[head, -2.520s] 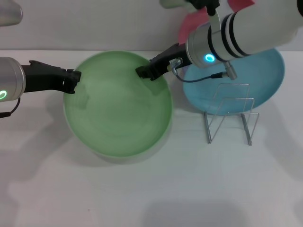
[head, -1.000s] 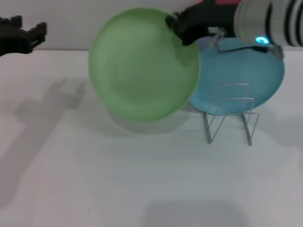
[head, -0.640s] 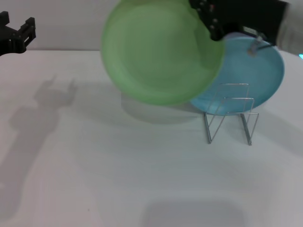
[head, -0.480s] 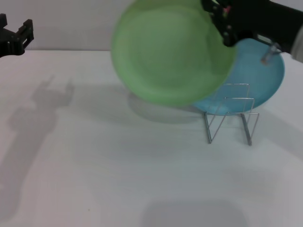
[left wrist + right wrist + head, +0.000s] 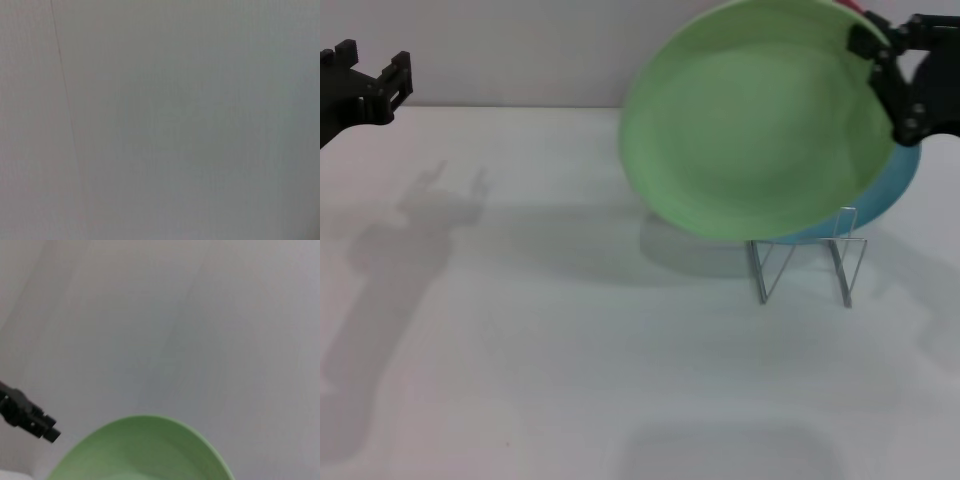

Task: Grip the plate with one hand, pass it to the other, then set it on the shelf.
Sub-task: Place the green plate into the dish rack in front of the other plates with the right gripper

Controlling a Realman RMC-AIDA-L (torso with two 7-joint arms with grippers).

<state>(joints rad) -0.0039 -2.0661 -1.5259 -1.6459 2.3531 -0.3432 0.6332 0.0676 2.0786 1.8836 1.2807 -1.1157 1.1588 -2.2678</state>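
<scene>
Light green plate tilted in air above wire plate rack, rim clamped by right gripper. Left gripper far from rack, fingers spread, empty.

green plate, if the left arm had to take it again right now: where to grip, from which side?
Probably the rim on its left side, approached from the robot's left. The green plate hangs tilted in the air above the wire rack, its face toward the head camera, with the right tool clamped on its right rim. The opposite edge is bare, and the left tool sits open far left.
</scene>
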